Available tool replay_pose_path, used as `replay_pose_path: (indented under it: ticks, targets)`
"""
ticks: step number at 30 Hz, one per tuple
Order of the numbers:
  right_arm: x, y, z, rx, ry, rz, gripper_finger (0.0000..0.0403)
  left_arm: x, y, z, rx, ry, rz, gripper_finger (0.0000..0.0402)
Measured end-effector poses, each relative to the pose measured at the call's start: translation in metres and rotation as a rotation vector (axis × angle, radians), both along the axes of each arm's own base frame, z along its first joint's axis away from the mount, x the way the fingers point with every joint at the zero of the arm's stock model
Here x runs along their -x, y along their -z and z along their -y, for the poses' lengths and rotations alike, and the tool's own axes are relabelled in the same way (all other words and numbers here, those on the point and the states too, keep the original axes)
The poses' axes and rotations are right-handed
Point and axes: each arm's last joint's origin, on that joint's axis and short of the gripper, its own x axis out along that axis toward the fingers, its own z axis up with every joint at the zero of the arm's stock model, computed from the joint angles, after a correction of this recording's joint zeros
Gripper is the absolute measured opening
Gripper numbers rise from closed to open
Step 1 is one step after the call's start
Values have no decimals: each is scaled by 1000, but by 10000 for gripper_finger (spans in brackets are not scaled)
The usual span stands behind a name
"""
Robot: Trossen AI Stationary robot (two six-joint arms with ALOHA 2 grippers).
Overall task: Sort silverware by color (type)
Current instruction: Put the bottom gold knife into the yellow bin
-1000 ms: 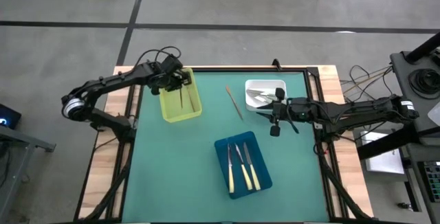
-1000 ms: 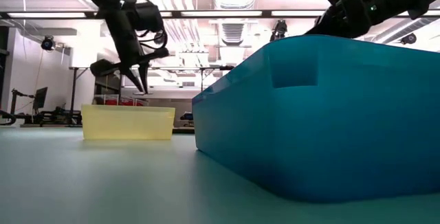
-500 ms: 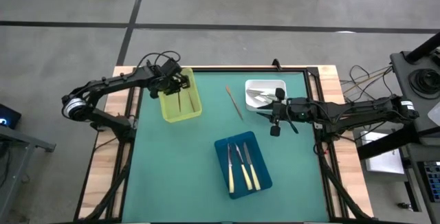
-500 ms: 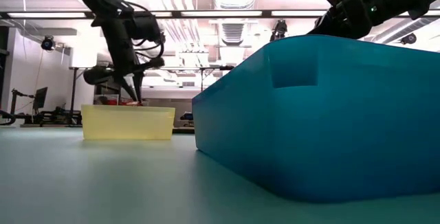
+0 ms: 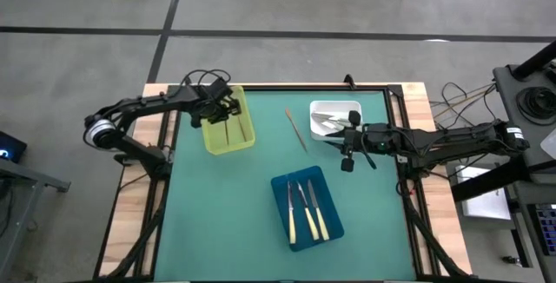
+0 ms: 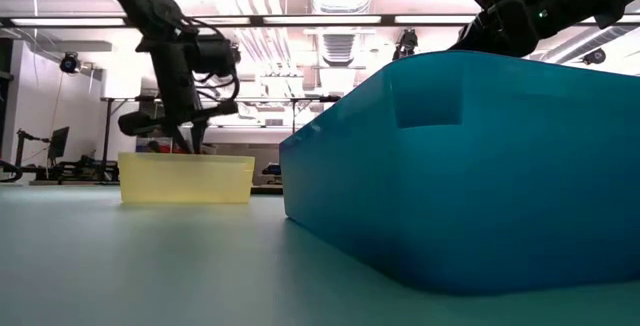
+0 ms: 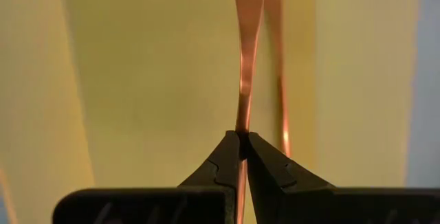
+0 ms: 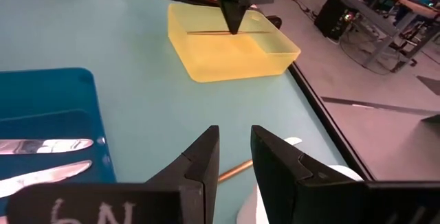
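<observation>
My left gripper reaches down into the yellow tray and is shut on a thin copper utensil. A second copper utensil lies beside it in the tray. A third copper utensil lies flat on the green mat between the yellow tray and the white tray. The white tray holds silver-grey utensils. The blue tray holds three cream-handled knives. My right gripper hovers open beside the white tray's near edge. My left gripper pinches the copper utensil's narrow shaft between its two fingertips. The fingers come from above, pointing down, at the height of the yellow tray's rim. The utensil lies about level and extends past the fingers on both sides. Whether it rests on the tray floor cannot be told.
The blue tray's wall stands close before the low camera and hides the table's right part. Bare green mat lies between the trays. Wooden table edges run along both sides.
My left gripper has moved down into the yellow tray and slightly toward the table's left edge, carrying the copper utensil with it, fingers staying shut. My right arm has kept still.
</observation>
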Motion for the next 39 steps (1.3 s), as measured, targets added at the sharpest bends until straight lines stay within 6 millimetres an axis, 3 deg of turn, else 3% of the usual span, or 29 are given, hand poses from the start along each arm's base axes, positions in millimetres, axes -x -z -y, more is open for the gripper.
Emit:
replay_pose_path:
  ticks: [11, 28, 39]
  targets:
    - [0, 0, 0, 0, 0, 0, 77, 1, 22, 1, 46, -10, -6, 0]
    - [0, 0, 0, 1, 1, -1, 77, 9, 36, 9, 110, -68, -19, 0]
    - [0, 0, 0, 1, 1, -1, 77, 9, 37, 9, 99, -73, -30, 28]
